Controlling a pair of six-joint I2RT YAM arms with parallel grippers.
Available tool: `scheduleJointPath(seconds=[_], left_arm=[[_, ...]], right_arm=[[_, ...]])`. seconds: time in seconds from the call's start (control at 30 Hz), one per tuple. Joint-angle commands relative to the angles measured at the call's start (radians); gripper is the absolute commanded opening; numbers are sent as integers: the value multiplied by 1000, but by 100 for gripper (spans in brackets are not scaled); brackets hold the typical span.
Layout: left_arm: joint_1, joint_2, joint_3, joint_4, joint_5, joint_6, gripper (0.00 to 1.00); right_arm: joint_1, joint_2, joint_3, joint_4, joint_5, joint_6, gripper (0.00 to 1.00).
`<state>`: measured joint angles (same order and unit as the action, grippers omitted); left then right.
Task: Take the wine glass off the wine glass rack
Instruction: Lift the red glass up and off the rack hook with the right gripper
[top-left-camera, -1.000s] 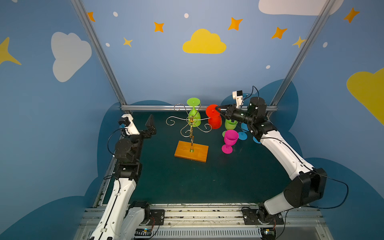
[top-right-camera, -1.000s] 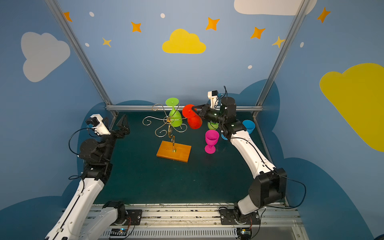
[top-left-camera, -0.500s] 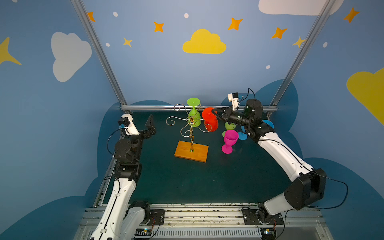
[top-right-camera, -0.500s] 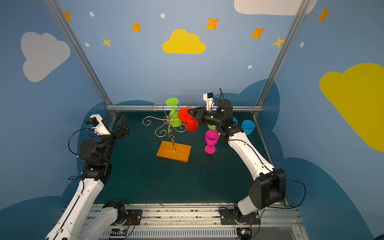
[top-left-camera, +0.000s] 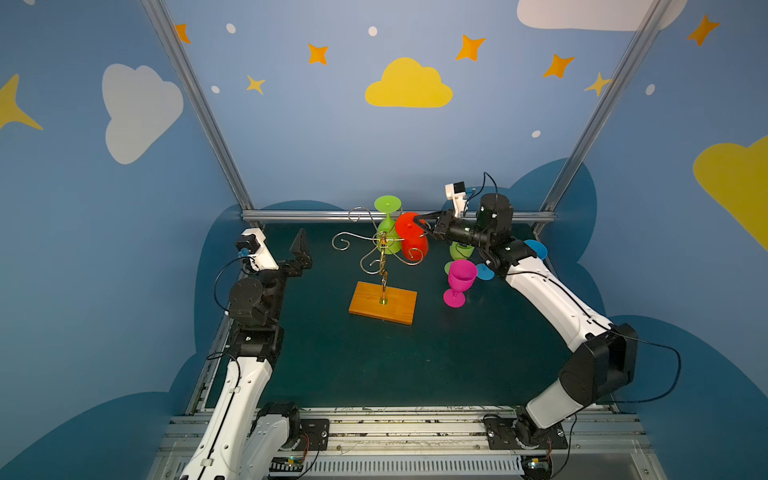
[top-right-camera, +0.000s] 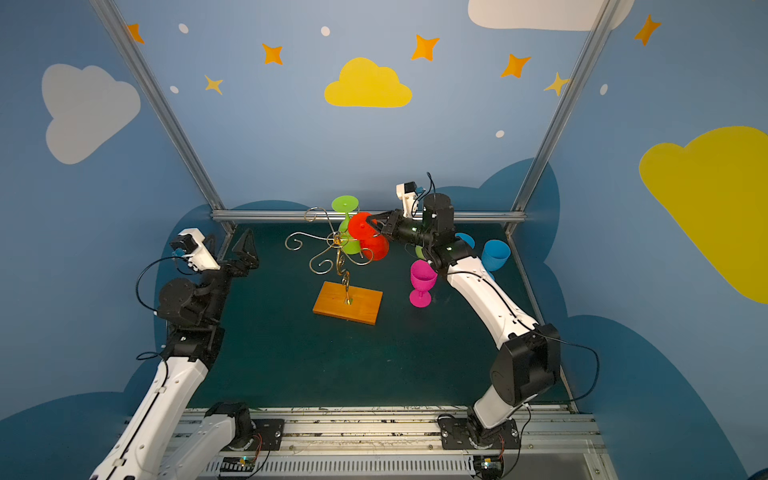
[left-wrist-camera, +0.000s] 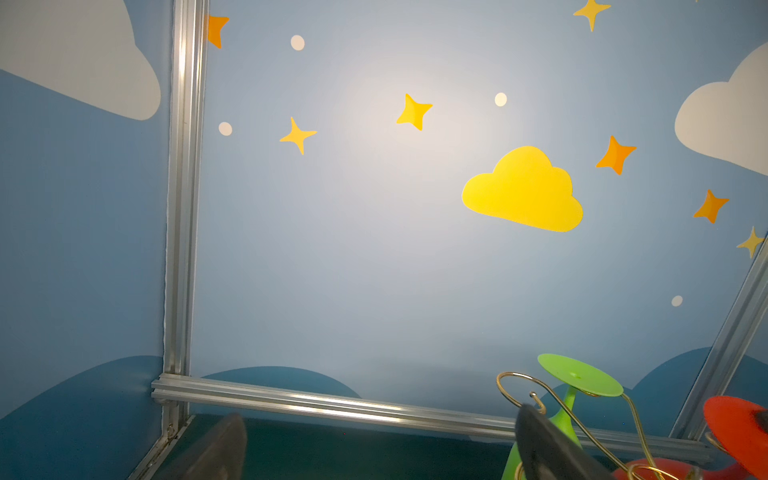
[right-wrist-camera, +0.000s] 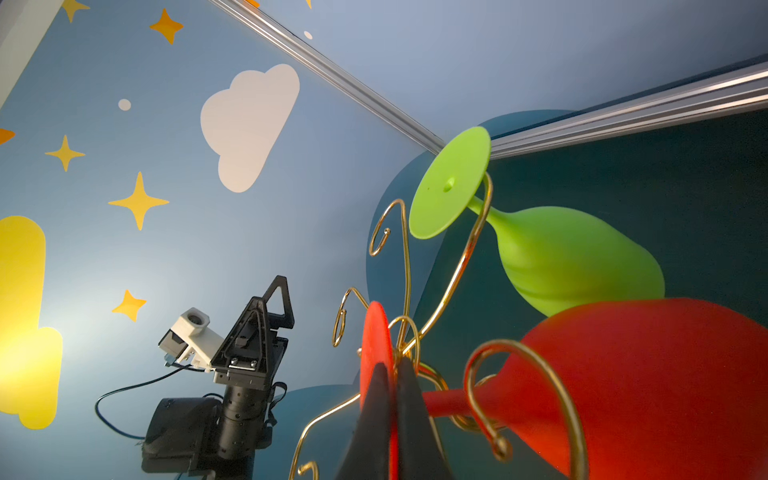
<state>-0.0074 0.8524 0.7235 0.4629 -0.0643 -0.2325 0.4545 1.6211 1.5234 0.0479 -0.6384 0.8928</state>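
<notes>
Note the red wine glass (top-left-camera: 412, 243) hanging bowl-down on the wine glass rack (top-left-camera: 365, 301), on the side of the rack toward the right arm, with the stem apparently threaded through a gold scroll curl (right-wrist-camera: 515, 343). Note the right gripper (right-wrist-camera: 392, 376) pinched shut on the rim of the glass's foot disc, and the left gripper (top-right-camera: 228, 249) spread wide, well apart from the rack, holding nothing. To free the glass well: keep the pinch firm, hold the foot level with the curl's opening, then draw the stem outward along the scroll's open end, away from the rack's centre, rather than lifting straight up. Go slowly; watch for wire snagging the foot and for the probably light rack tipping or dragging on its wooden base. Mind the green wine glass (top-left-camera: 390, 232) hung just beside, on the rack's far side. Against a second ago: find the red glass and the right gripper nearer the rack's centre, now overlapping the green one in both top views; find the left gripper and the rack's base unmoved.
</notes>
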Motion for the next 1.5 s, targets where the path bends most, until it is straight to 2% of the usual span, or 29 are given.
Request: scheduleJointPath(seconds=[0.0,0.6,0.83,1.03,1.27,1.47], left_arm=[[-2,-15,-9,10,-11,2,99],[-2,-18,-9,8,-12,4,99],[-4,-18,-9,8,-12,2,99],[-12,-28,-3,4,-8,-21,99],[-19,-61,69,-56,178,-85,96],[-26,-74,154,-124,493,-207,90]], right_arm=[[-3,21,58,33,15,-15,0],[-105,19,64,88,15,31,0],[-152,-39,36,76,6,23,0],[-180,-145,-21,44,6,-9,0],[-181,-320,-75,-94,38,-130,0],[-178,-483,-137,-173,77,-213,0]])
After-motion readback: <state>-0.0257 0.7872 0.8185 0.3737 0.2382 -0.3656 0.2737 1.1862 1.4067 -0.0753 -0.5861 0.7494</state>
